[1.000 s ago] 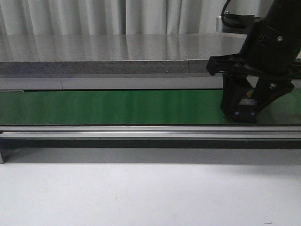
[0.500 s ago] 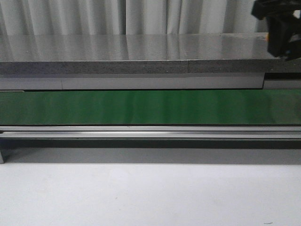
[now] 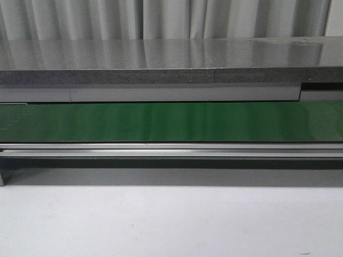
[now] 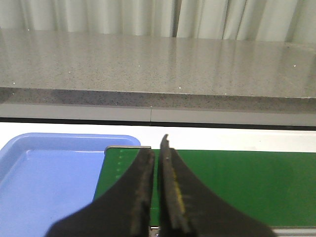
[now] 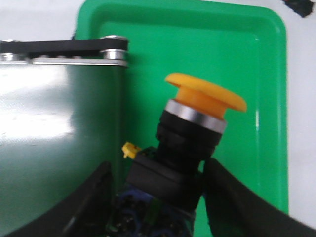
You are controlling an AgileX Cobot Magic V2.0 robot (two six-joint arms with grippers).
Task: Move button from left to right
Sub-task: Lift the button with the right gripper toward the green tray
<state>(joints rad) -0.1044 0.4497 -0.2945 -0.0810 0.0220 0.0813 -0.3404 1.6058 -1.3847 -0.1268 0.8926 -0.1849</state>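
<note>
- Front view: we see no arm, claw or button here. A green belt point(image 3: 171, 122) runs across the frame with a metal rail point(image 3: 171, 150) along its near edge. A grey stone counter point(image 3: 161, 59) and pale curtains point(image 3: 161, 19) lie behind it, and a white table point(image 3: 171, 225) in front.
- Left wrist view: we see the left claw point(image 4: 157, 163) with its two black fingers point(image 4: 140, 192) pressed together, only a thin slit between them and nothing held. The end of the green belt point(image 4: 237, 182) lies beyond and under the fingertips. A blue tray point(image 4: 44, 173) sits just beside the claw on one side, touching or nearly touching the belt's end. The grey counter point(image 4: 158, 64) stretches well beyond the tips, curtains point(image 4: 158, 17) behind it.
- Right wrist view: we see the right claw point(image 5: 155, 190) pinching the button point(image 5: 190, 138), its black fingers point(image 5: 232, 202) on either side of the button's black boxy base. The orange cap sticks out past the fingertips, tilted, with a silver ring just under it. A small yellow tab shows at the base beside one finger. Below the held button lies a green tray point(image 5: 256, 64); whether the button touches its floor we cannot tell. The belt's end point(image 5: 59, 128) with its rollers point(image 5: 113, 52) lies beside the claw, against the tray's edge.
</note>
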